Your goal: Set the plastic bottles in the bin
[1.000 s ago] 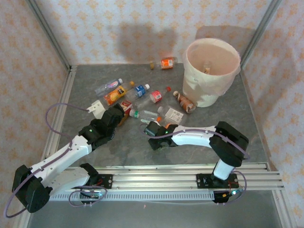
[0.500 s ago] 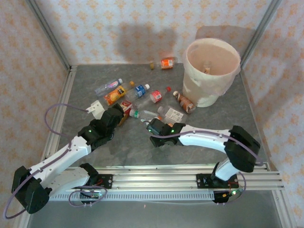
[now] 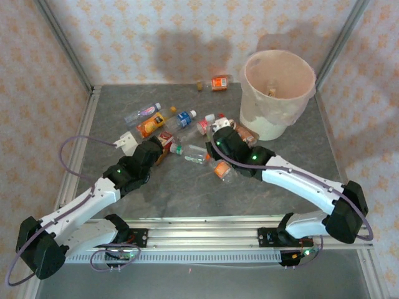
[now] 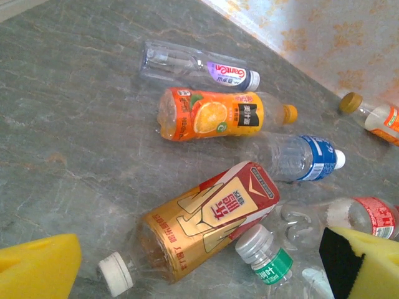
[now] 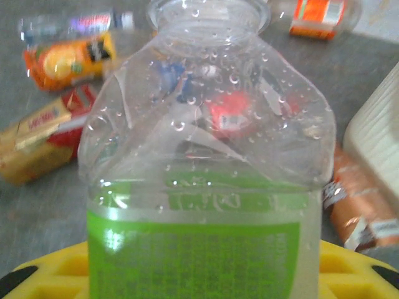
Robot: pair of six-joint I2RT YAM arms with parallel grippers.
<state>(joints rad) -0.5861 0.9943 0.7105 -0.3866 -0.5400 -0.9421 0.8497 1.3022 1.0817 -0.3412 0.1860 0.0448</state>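
Note:
My right gripper (image 5: 199, 281) is shut on a clear crushed bottle with a green label (image 5: 206, 156), its open neck pointing away from the camera. From above, the right gripper (image 3: 219, 129) hangs over the bottle pile, left of the cream bin (image 3: 268, 118). My left gripper (image 4: 199, 268) is open low over a red-and-gold bottle (image 4: 206, 215) and a green-labelled bottle with a grey cap (image 4: 265, 255). Beyond lie an orange juice bottle (image 4: 212, 115), a purple-labelled one (image 4: 193, 65), a blue-labelled one (image 4: 299, 156) and a red-labelled one (image 4: 368, 215). A bottle (image 3: 272, 91) lies inside the bin.
An orange-labelled bottle (image 3: 222, 169) lies under my right forearm. A brown-labelled bottle (image 3: 244, 134) rests against the bin's foot, and another orange one (image 3: 219, 82) sits by the back wall. A white camera mount sits on the left wrist.
My right arm swung from the front middle of the table back toward the bin, carrying the green-labelled bottle up. The left arm stayed still.

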